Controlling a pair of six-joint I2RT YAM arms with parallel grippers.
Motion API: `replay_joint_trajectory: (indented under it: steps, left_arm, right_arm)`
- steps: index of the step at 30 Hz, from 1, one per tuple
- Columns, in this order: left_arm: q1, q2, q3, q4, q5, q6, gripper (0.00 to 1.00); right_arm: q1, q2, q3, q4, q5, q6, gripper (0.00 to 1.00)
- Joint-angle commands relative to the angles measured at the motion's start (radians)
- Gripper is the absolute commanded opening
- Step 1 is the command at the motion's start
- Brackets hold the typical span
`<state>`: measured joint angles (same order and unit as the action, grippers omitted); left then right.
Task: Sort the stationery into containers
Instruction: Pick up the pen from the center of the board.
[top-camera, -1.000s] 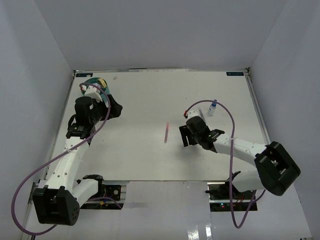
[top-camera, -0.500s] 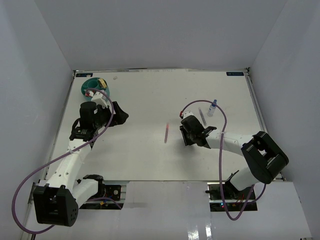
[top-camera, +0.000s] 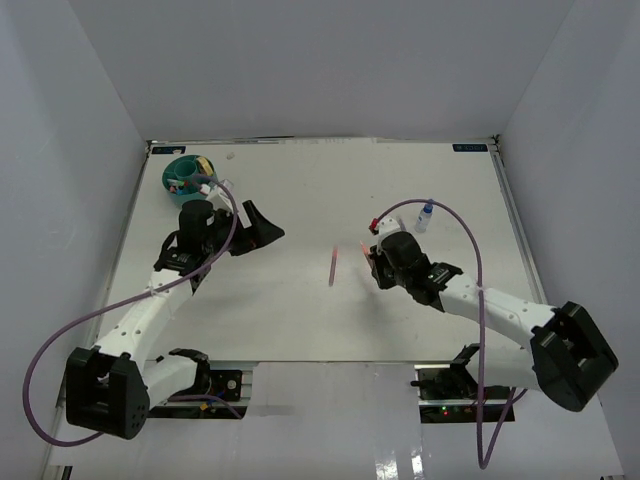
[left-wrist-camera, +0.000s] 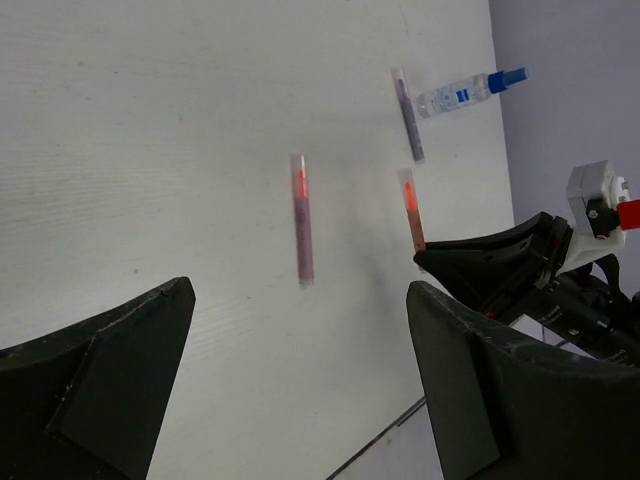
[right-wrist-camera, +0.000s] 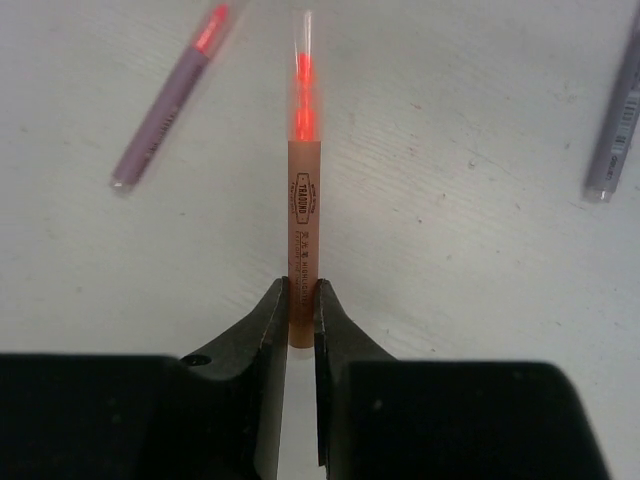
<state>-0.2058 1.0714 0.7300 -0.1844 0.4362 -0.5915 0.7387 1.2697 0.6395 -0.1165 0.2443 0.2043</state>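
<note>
The right gripper (right-wrist-camera: 301, 292) is clamping down. Its jaws, wide a second ago, are now pinching the tail end of the red-tipped marker (right-wrist-camera: 303, 190) right of the table's (top-camera: 300, 320) middle. So this pick is starting, and the teal organizer (top-camera: 180, 172) is sitting in the far left corner, well apart. The marker's long axis is running straight out from the jaws, red tip leading away. The left gripper (left-wrist-camera: 300, 400) is hanging open, holding nothing.

red-tipped marker (right-wrist-camera: 303, 220) in right pincer (right-wrist-camera: 301, 292) | pink marker (top-camera: 332, 268) flat mid-table | teal organizer (top-camera: 172, 178) far-left

Three markers (left-wrist-camera: 300, 220) (left-wrist-camera: 408, 200) (left-wrist-camera: 408, 115), one blue-capped bottle (left-wrist-camera: 460, 95) and one teal organizer (top-camera: 172, 178) are visible.
</note>
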Motion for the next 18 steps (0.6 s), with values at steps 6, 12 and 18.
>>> replay_joint_trajectory:
  steps: [6,12,18]
  left_arm:
    - [-0.231,0.114,0.13,0.154,-0.101,-0.16,0.98]
    - [-0.36,0.24,0.236,0.201,-0.208,-0.18,0.97]
    - [-0.454,0.331,0.29,0.218,-0.255,-0.182,0.91]
  right_arm:
    - [0.001,-0.242,-0.095,0.285,-0.234,-0.026,0.13]
    - [0.005,-0.256,-0.093,0.359,-0.321,-0.014,0.15]
    - [0.007,-0.244,-0.095,0.419,-0.339,0.014,0.15]
